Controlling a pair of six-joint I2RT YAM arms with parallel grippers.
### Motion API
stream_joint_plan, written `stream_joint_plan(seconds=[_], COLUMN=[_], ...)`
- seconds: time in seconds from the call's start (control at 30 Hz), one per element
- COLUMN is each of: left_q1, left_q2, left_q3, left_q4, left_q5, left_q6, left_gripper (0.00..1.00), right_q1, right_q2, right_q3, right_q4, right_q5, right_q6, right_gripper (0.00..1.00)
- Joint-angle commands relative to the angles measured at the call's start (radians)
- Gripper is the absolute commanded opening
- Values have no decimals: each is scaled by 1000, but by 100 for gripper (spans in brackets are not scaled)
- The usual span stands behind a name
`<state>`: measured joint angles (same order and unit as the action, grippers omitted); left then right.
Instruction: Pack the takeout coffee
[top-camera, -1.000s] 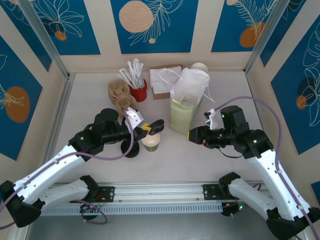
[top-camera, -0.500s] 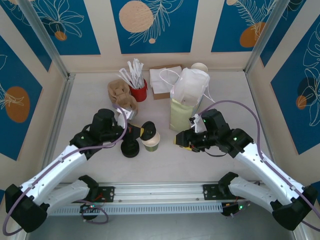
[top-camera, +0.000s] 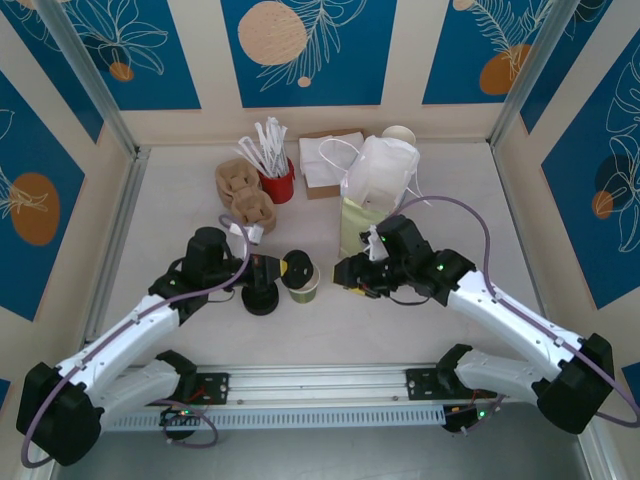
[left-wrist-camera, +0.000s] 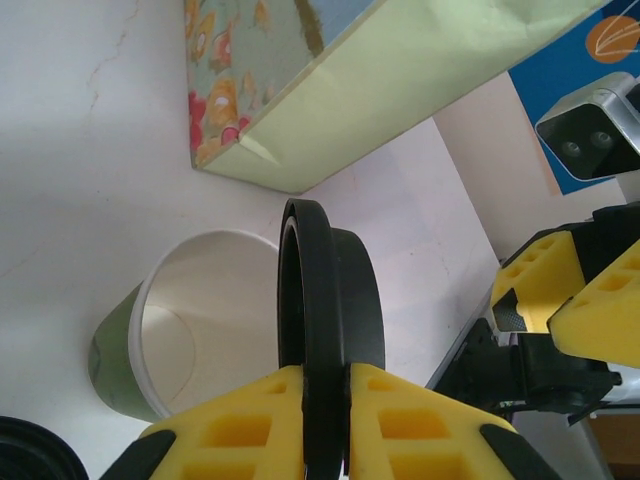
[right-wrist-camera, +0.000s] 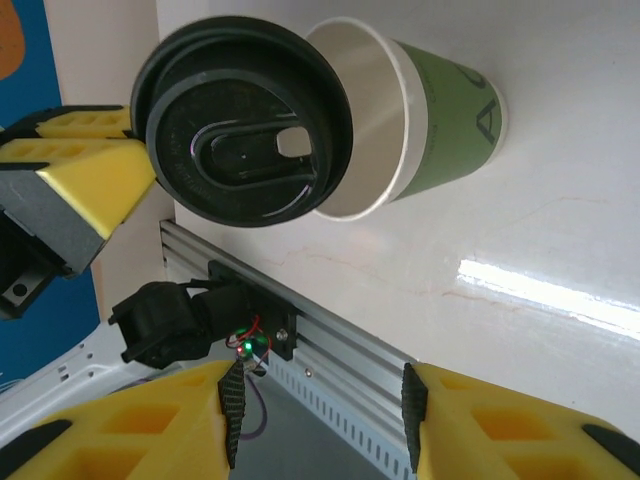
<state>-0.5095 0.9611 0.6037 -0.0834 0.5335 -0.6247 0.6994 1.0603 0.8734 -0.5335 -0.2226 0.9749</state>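
Cup (top-camera: 303, 287): upright, uncovered, on the tabletop (top-camera: 180, 190) near the green bag (top-camera: 360, 235).
Left hand (left-wrist-camera: 325, 400): clamped on a black lid (left-wrist-camera: 330, 290), held on edge at the cup's rim.
Right hand (right-wrist-camera: 320, 420): jaws apart, empty, near the cup.

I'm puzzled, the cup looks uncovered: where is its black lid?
Top view, centre: the black lid is pinched on edge in the left gripper, beside the rim of the open cup.
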Motion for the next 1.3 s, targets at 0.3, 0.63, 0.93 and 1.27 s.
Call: stream_joint_plan(seconds=[0.3, 0.63, 0.93, 1.27], left_q1=[51, 55, 58, 58], left_q2=[55, 62, 78, 119], left_q3=[-57, -62, -58, -78], left_q4=[124, 96, 92, 129], left_q5=[73, 55, 38, 34], left_q6=[-91, -76, -56, -55], left_gripper=[16, 30, 40, 48], right_q1=[8, 9, 11, 27], right_q2=[74, 89, 121, 162], right_q3=[23, 7, 18, 39], right_q4=[106, 137, 146, 150], right_q5=[17, 37, 40, 44], right_q6=[13, 30, 32, 31], right_gripper=[43, 43, 44, 46])
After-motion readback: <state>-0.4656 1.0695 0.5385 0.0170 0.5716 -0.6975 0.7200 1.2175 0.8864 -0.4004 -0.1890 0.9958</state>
